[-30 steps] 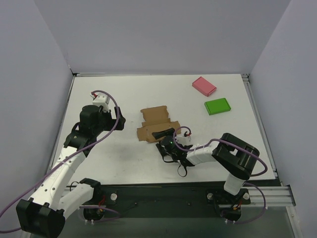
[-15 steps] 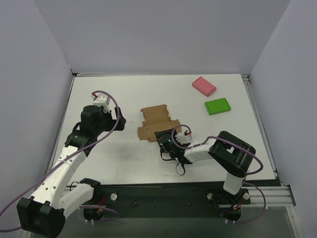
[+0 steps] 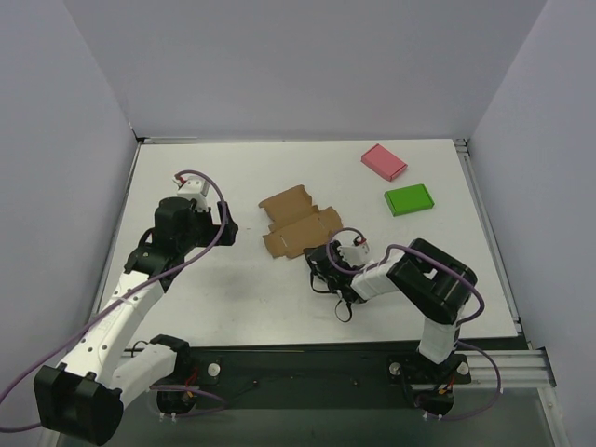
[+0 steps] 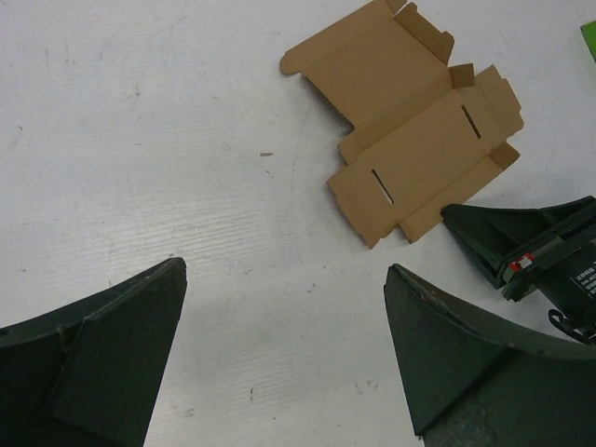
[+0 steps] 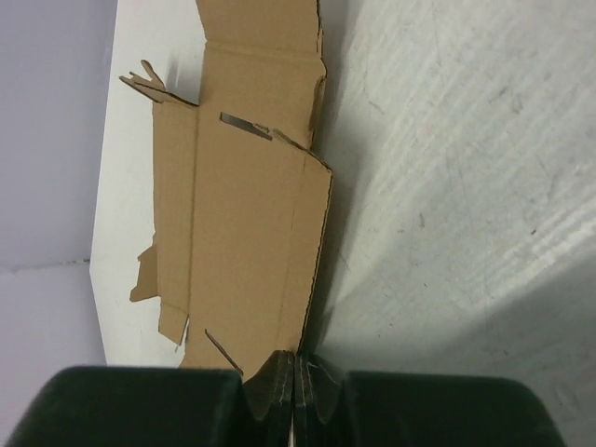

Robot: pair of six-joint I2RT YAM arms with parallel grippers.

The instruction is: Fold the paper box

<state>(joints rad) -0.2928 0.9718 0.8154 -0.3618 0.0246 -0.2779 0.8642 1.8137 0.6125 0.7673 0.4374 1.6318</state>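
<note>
Right end effector (image 5: pixel 294 391): my fingers are pressed together, pinched on the near edge of the paper box (image 3: pixel 298 222). The box is a brown die-cut sheet lying unfolded about mid-surface (image 3: pixel 233 298), spreading toward 10 o'clock from my grip in the top view. Left end effector (image 4: pixel 284 279): my fingers stand wide apart with nothing between them, hovering at the sheet's 9 o'clock. The pink flat box (image 3: pixel 384 161) and green flat box (image 3: pixel 409 199) sit well apart from it, out at 2 to 3 o'clock.
</note>
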